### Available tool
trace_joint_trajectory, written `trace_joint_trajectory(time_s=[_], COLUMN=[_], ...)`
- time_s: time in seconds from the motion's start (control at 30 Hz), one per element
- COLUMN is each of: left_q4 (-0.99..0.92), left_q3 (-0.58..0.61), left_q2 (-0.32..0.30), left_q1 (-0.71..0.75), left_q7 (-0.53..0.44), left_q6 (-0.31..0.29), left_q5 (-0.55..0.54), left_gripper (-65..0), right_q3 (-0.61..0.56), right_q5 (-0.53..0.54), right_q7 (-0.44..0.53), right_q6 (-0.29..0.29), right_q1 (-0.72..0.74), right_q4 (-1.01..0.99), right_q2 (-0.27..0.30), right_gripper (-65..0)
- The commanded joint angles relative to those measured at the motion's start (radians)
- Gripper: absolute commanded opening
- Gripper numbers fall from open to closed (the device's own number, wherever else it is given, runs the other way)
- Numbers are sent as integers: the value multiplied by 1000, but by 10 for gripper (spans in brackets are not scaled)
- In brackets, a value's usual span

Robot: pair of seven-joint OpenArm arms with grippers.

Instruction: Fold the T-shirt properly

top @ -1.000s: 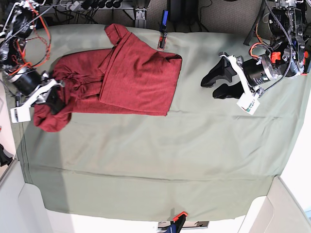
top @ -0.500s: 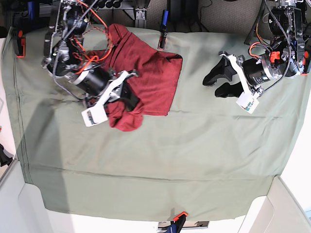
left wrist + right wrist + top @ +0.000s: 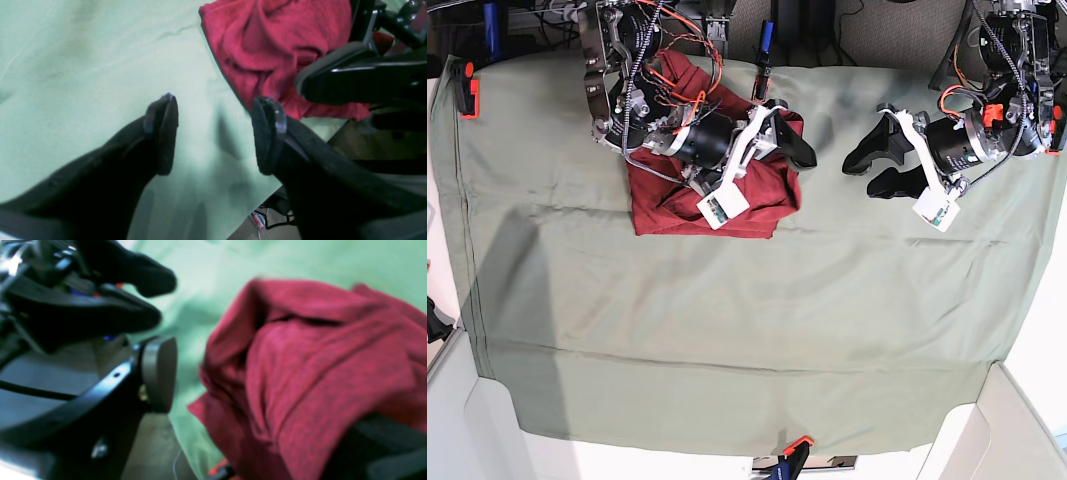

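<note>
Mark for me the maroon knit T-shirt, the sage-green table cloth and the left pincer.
Maroon knit T-shirt (image 3: pixel 667 205): base view, lower left part of the folded bundle.
Sage-green table cloth (image 3: pixel 747 330): base view, bare middle stretch.
Left pincer (image 3: pixel 215 133): left wrist view, gap midway between its two black fingertips.

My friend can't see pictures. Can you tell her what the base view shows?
A red T-shirt lies bunched on a green cloth, with the right tool over it. The left tool hangs open, apart from the shirt.
</note>
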Motion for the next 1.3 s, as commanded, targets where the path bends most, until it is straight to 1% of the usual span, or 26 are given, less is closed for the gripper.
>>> trace_joint_trajectory(time_s=[0.0,0.2,0.23,0.37,0.53,0.63,0.7,0.73,0.77,0.83,0.97,1.03,1.13,1.27], left_q4=[11,11,11,11,11,11,11,11,11,11,11,11,11,11], left_q3=[-7,-7,-7,-7,-7,-7,-7,-7,-7,-7,-7,-7,-7,-7], left_q2=[-15,-14,-15,-15,-14,-14,-14,-14,-14,-14,-14,-14,-15,-15], left_q1=[-4,-2,-2,-2,-2,-2,-2,0,2,11,21,25,25,25], left_q7=[-17,-2,1,8,8,8,8,8,9,9,12,12,21,24], left_q6=[-10,-10,-10,-10,-10,-10,-10,-10,-10,-10,-10,-10,-10,-10], left_q5=[-23,-49,-56,-63,-71,-74,-75,-77,-83,-95,-97,-97,-97,-97], left_gripper=[-270,-270,-270,-270,-270,-270,-270,-270,-270,-270,-270,-270,-270,-270], right_q3=[0,3,3,12,15,14,7,-5,-25,-91,-281,-370,-465,-535], right_q5=[42,43,25,-108,-161,-203,-242,-275,-319,-387,-605,-692,-764,-818], right_q7=[29,31,30,30,42,58,61,61,61,72,121,140,151,173], right_q6=[3,3,3,-5,-8,-8,-5,5,15,15,11,-4,-8,-12], right_q1=[16,16,16,29,50,52,52,53,53,55,74,87,99,100], right_q4=[34,164,181,207,206,206,201,195,185,157,120,114,114,114], right_q2=[-6,-6,-6,-4,14,15,16,17,20,49,127,156,178,182], right_gripper=[-277,-277,-277,-277,-277,-277,-277,-277,-277,-277,-277,-277,-277,-277])
